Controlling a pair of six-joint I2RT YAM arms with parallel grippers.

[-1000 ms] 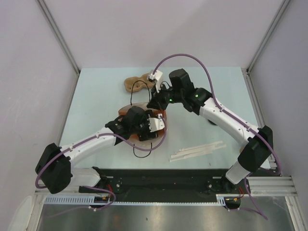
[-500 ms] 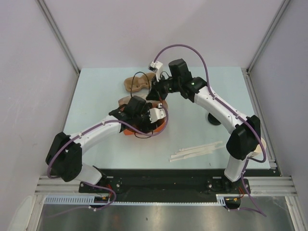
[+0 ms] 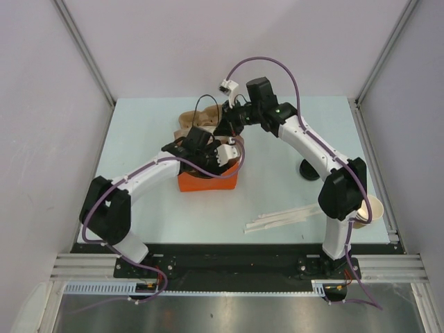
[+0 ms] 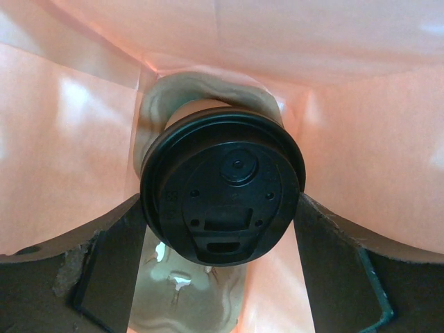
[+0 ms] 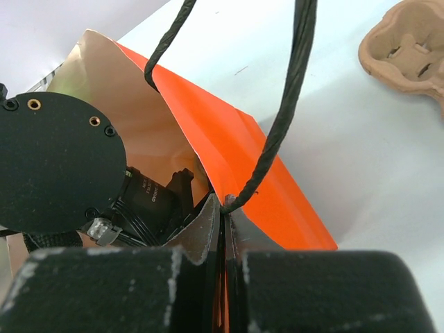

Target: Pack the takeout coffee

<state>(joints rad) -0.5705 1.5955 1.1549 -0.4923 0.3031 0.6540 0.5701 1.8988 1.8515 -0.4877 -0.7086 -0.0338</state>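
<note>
In the left wrist view the takeout coffee (image 4: 222, 186), a tan cup under a round black lid, fills the gap between my left gripper's (image 4: 220, 211) dark fingers, which press on both sides of it. It hangs inside the orange bag (image 4: 62, 146), over a tan pulp carrier (image 4: 184, 295) on the bag's floor. From above, the left gripper (image 3: 208, 154) reaches down into the orange bag (image 3: 207, 183). My right gripper (image 5: 226, 207) is shut on the bag's rim (image 5: 229, 142), beside its black cord handle (image 5: 277, 132), holding the mouth wide; in the top view it (image 3: 229, 129) sits at the bag's far side.
A second pulp carrier (image 3: 186, 122) lies behind the bag. A loose black lid (image 3: 309, 170) rests right of centre. Lidless paper cups (image 3: 368, 208) lie at the right edge. Wooden stirrers (image 3: 284, 217) lie near the front. Side walls close in the table.
Both arms have swung toward the back of the table. The left gripper kept hold of the coffee in the bag. The right gripper pulled the rim back, and the bag's orange side now shows.
</note>
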